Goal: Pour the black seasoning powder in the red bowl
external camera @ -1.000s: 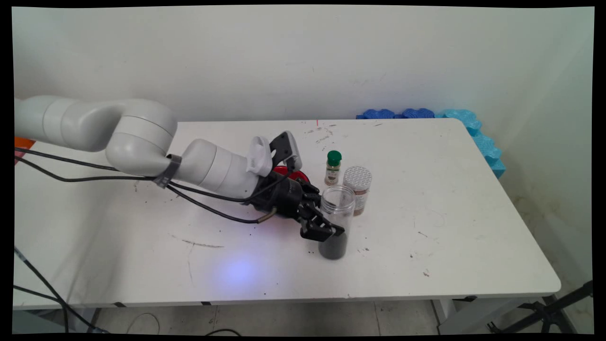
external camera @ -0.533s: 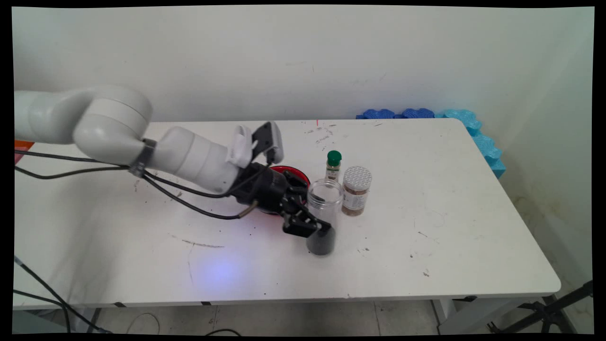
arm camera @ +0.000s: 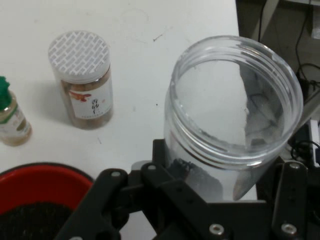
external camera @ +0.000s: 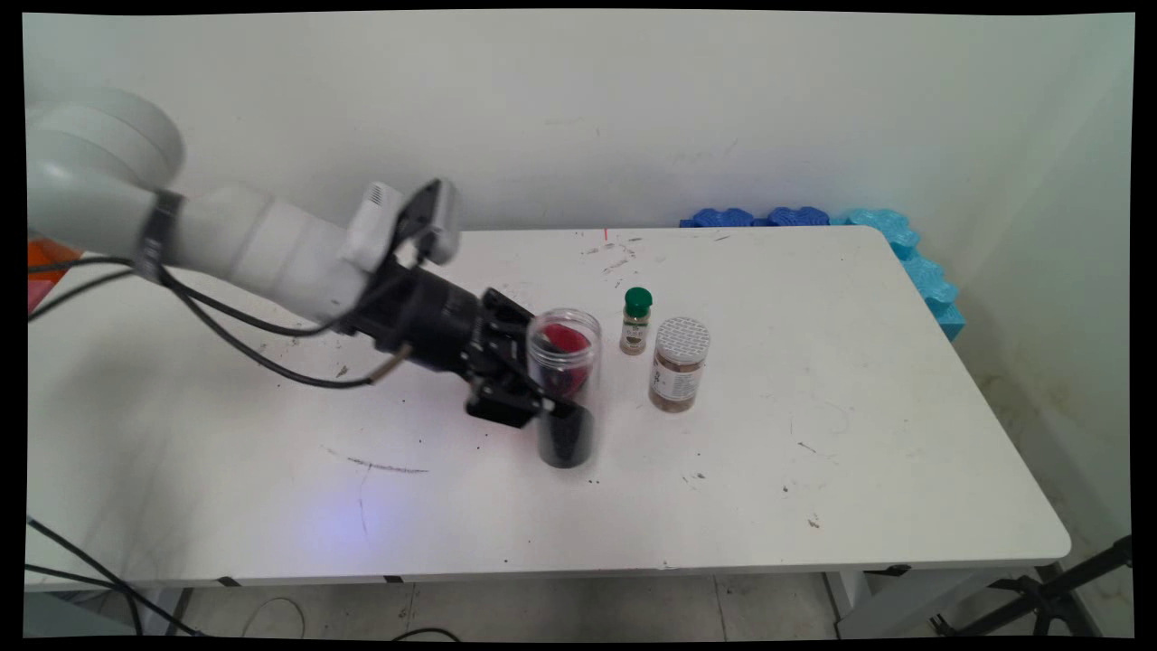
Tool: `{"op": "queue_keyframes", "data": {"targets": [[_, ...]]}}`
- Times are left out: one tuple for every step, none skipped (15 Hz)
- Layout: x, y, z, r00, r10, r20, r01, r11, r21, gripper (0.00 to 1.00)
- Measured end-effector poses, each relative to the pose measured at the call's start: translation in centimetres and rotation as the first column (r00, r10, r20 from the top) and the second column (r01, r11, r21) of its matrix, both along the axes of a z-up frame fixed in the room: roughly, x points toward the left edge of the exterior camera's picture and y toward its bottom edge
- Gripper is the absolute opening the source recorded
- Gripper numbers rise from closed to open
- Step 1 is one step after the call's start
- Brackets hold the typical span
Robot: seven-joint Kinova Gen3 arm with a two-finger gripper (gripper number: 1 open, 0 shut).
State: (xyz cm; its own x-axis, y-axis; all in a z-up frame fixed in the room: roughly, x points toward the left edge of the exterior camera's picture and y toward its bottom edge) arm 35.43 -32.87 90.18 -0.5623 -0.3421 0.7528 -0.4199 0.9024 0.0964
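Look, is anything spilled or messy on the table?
Yes. Dark specks and scuff marks dot the white table around the open jar of dark grains held in the gripper. The two spice bottles stand upright, capped.

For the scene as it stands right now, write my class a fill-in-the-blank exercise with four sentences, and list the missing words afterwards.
1. The gripper is shut on a clear ____ with no lid.
2. The small bottle has a ____ cap.
3. The spice jar with the white perforated lid holds ____ powder.
4. In the hand view, the bowl has a ____ rim.

Missing words: jar; green; brown; black
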Motion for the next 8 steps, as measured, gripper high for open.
{"op": "queue_keyframes", "data": {"targets": [[0.7, 0.2, 0.7, 1.0, -0.006, 0.001, 0.006, 1.0, -0.001, 0.0], [1.3, 0.4, 1.3, 1.0, -0.011, 0.001, 0.011, 1.0, -0.001, 0.0], [2.0, 0.6, 2.0, 1.0, -0.015, 0.002, 0.015, 1.0, 0.0, 0.0], [2.6, 0.7, 2.7, 1.0, -0.017, 0.003, 0.017, 1.0, 0.0, 0.0], [3.2, 0.7, 3.3, 1.0, -0.019, 0.003, 0.019, 1.0, 0.001, 0.0], [3.7, 0.8, 3.9, 1.0, -0.021, 0.002, 0.021, 1.0, 0.001, 0.0], [4.2, 0.8, 4.5, 1.0, -0.022, 0.001, 0.022, 1.0, 0.002, 0.0], [4.6, 0.8, 5.0, 1.0, -0.023, -0.001, 0.023, 1.0, 0.003, 0.0]]}}
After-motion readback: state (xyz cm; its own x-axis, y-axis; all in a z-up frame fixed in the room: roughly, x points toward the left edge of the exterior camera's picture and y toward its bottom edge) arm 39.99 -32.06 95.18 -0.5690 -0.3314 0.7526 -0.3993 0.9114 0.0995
